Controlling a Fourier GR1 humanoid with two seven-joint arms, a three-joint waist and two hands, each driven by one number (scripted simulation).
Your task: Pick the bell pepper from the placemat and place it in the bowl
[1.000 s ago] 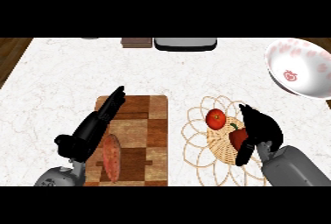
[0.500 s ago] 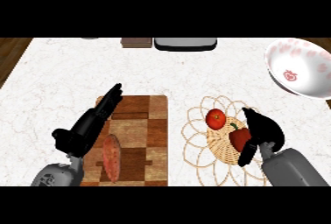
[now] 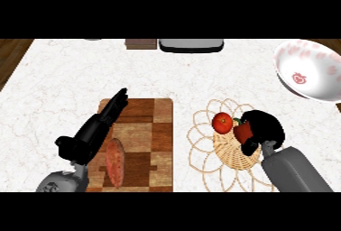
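Note:
The red bell pepper [image 3: 242, 132], with a bit of green stem, is over the woven placemat [image 3: 223, 155] at the right of centre. My right hand [image 3: 265, 127] is curled round the pepper from the right and hides part of it. A round red fruit [image 3: 222, 122] lies on the placemat just left of the pepper. The white bowl [image 3: 311, 72] with red markings stands at the far right, beyond the placemat. My left hand [image 3: 99, 131] is open, fingers straight, over the left edge of a wooden cutting board [image 3: 143, 135].
A reddish sausage-like piece [image 3: 114, 162] lies on the cutting board near my left forearm. A dark tray [image 3: 191, 44] and a brown block [image 3: 140, 43] sit at the counter's far edge. The counter ends at the far left, where wood shows.
The pepper and my right hand have shifted a little away from me over the placemat. My left hand has hardly moved.

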